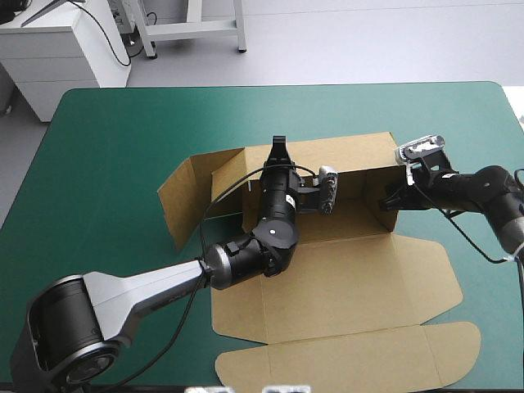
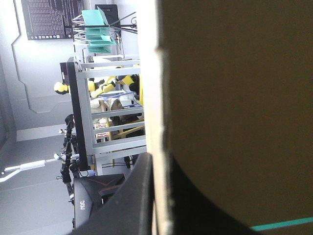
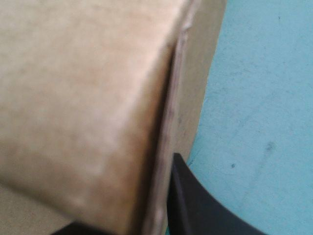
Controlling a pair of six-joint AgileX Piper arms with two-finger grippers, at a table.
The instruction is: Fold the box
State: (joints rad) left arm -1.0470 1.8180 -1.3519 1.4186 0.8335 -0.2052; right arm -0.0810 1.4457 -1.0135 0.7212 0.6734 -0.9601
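Now | box (image 1: 327, 270) is being held at middle of teal-green cover (image 1: 123, 139) | wall toward cover's far edge is being pinched by left gripper (image 1: 278, 147), wall toward cover's right edge by right gripper (image 1: 391, 199) | advice: both walls should be raised upright together, without crushing the corner.

grey room, green table

the table (image 1: 123, 139) wears a teal-green cover, rounded at its far corners. beyond its far edge lies a pale grey floor (image 1: 368, 41) — evenly lit, shadows soft. a white cabinet (image 1: 61, 53) stands off the far left corner, a pale metal frame (image 1: 196, 31) beside it. the left wrist view, turned a quarter, shows a grey panelled wall (image 2: 34, 88) behind a pale metal rack (image 2: 84, 112).
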